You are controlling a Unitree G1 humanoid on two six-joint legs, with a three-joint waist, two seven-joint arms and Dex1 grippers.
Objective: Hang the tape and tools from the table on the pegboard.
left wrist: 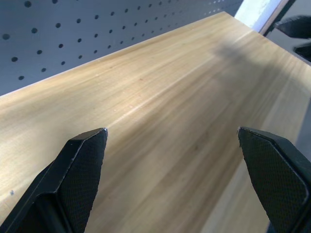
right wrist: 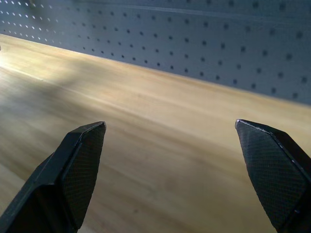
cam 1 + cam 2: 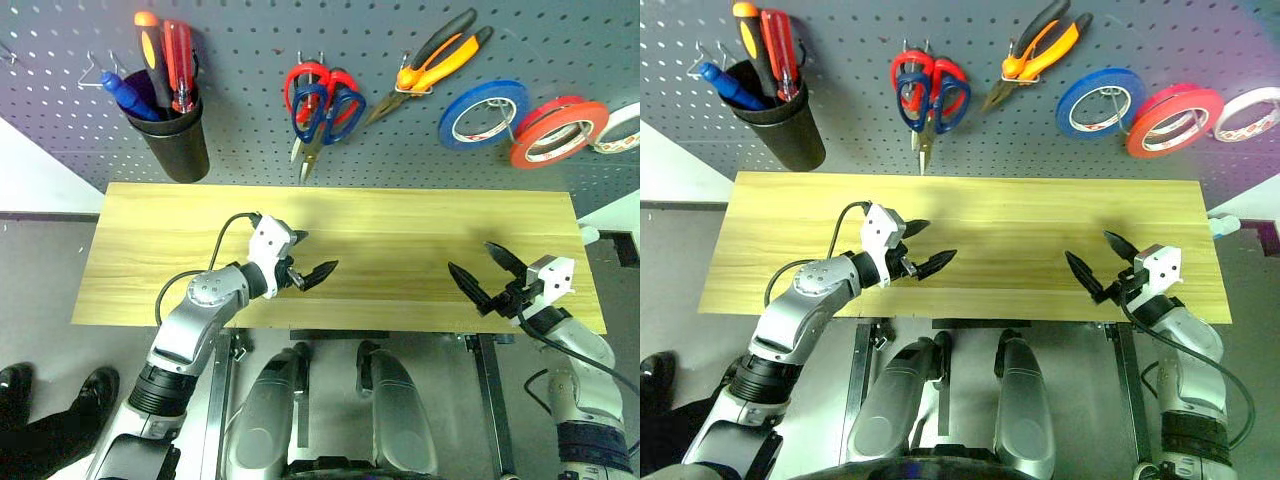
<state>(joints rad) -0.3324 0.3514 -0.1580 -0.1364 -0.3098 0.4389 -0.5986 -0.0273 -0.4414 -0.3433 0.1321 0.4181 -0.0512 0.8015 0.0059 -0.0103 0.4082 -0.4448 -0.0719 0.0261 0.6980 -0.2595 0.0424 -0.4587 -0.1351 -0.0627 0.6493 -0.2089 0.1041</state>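
A: Where is the red-orange tape [image 3: 558, 131]?
B: On the pegboard [image 3: 250, 120], hung on a hook near its right end, between the blue roll [image 3: 483, 114] and the whitish roll [image 3: 620, 130].

A: And the tools?
B: Also on the board. The long-nose pliers [image 3: 432, 64] hang tilted, left of the blue roll. The dark-handled scissors [image 3: 335, 118] share hooks with the red-handled scissors [image 3: 305, 95], overlapping them. The red-handled screwdriver [image 3: 180, 66] stands in a black cup [image 3: 172, 137] at the left, beside an orange-and-black screwdriver [image 3: 150, 55] and a blue-handled item [image 3: 127, 95].

A: What about the bench [image 3: 400, 230]?
B: Its light wood top carries none of those things.

A: The robot's tools?
B: The left tool [image 3: 312, 256] hovers over the bench's left half, fingers spread apart, holding nothing. The right tool [image 3: 483, 268] is over the near right part, fingers likewise wide apart and bare. Both wrist views look across plain wood toward the board.
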